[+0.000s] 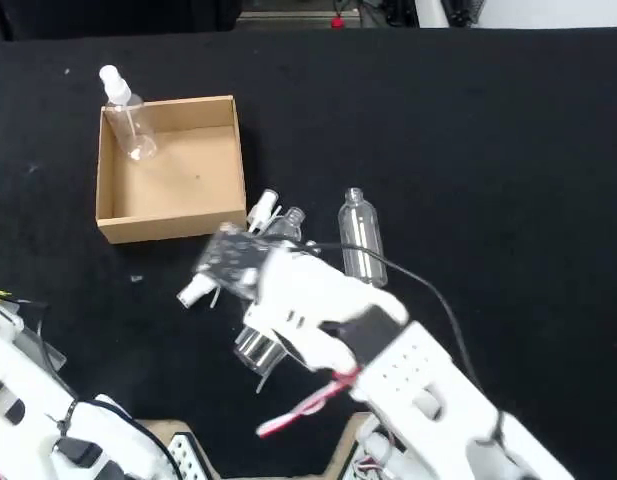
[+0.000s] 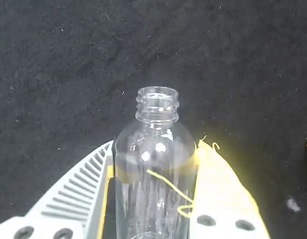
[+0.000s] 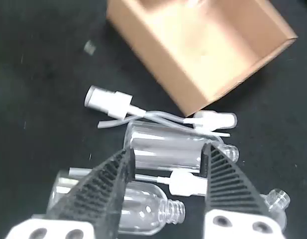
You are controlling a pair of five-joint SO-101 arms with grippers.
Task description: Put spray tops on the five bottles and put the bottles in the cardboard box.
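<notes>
Right gripper [image 3: 168,149] is hanging partly open, empty, over loose spray top [image 3: 185,183]; left gripper [image 2: 155,144] is clamping uncapped bottle [image 2: 154,179]. Should be pinching the top's head squarely.

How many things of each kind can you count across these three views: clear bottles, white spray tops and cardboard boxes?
Clear plastic bottles: 5
White plastic spray tops: 4, three loose and one fitted
Brown cardboard box: 1
Total: 10
</notes>
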